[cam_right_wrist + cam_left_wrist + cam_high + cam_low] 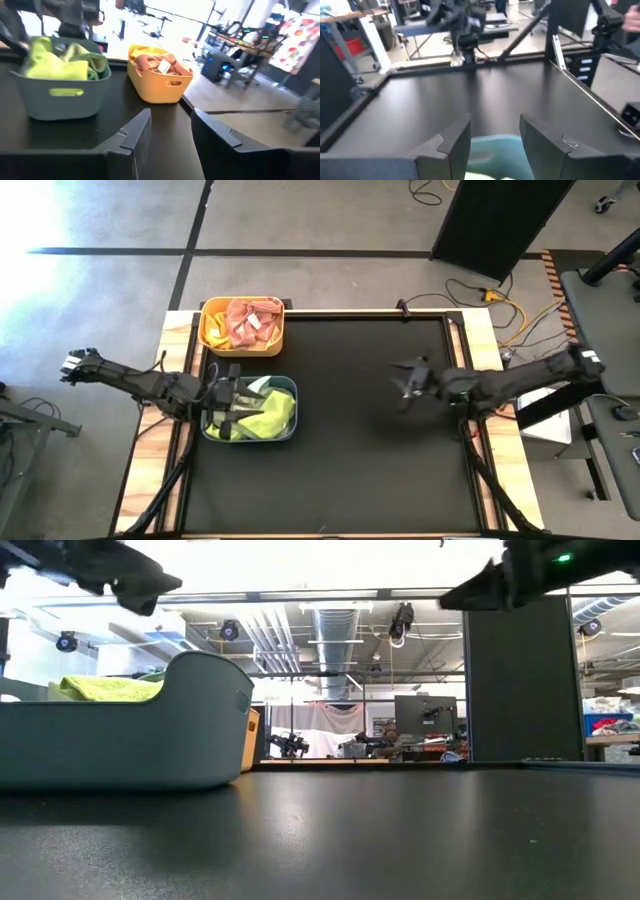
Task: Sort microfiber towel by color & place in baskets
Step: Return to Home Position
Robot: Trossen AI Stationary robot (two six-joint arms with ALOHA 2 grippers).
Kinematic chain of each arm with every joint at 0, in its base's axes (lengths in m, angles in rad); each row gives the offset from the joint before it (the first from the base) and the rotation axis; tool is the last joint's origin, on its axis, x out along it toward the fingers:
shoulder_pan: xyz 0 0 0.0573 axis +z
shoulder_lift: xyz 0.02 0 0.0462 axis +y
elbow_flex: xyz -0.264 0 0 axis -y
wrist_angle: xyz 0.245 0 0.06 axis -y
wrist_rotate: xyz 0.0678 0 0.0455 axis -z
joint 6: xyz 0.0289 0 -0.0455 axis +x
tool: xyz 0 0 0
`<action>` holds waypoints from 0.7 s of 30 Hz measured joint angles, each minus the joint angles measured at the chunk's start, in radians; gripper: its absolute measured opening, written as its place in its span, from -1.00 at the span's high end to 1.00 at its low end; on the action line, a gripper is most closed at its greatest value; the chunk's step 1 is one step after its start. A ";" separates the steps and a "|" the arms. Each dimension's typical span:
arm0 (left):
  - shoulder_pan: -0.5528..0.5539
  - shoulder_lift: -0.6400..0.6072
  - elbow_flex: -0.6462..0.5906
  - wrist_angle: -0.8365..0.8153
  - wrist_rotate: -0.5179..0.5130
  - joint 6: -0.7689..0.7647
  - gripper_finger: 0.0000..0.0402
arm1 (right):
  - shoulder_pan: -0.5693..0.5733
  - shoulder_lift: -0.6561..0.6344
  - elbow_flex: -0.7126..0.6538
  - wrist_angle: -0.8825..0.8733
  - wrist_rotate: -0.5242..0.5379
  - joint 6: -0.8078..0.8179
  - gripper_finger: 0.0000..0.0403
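Observation:
A blue-grey basket [282, 430] stands on the black table near its left side, filled with yellow-green towels [262, 420]. Behind it, toward the far edge, a yellow-orange basket [208, 332] holds salmon-pink towels [248, 322]. Both baskets show in the right wrist view, the blue-grey basket [65, 97] and the yellow-orange basket [157, 87]. My left gripper [226, 398] hovers over the blue-grey basket [495, 147], open and empty. My right gripper [408, 380] hangs above the table's right half, open and empty, clear of both baskets.
The table's black mat [360, 470] lies bare from the middle to the right and near edges. Wooden rails [480, 330] frame the table. Cables and a dark cabinet [500, 220] sit on the floor beyond the far edge.

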 joint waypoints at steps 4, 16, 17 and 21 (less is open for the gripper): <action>0.000 -0.012 -0.054 0.083 0.037 -0.002 0.24 | 0.002 -0.264 -0.065 -0.159 -0.044 0.098 0.36; 0.045 -0.024 -0.073 0.092 0.080 -0.024 0.25 | -0.013 -0.727 -0.094 -0.438 -0.181 0.168 0.47; 0.053 -0.029 -0.077 0.090 0.095 -0.030 0.26 | -0.013 -0.706 -0.099 -0.385 -0.195 0.158 0.50; 0.090 -0.043 -0.086 0.092 0.157 -0.041 0.34 | -0.013 -0.707 -0.170 -0.313 -0.262 0.152 0.60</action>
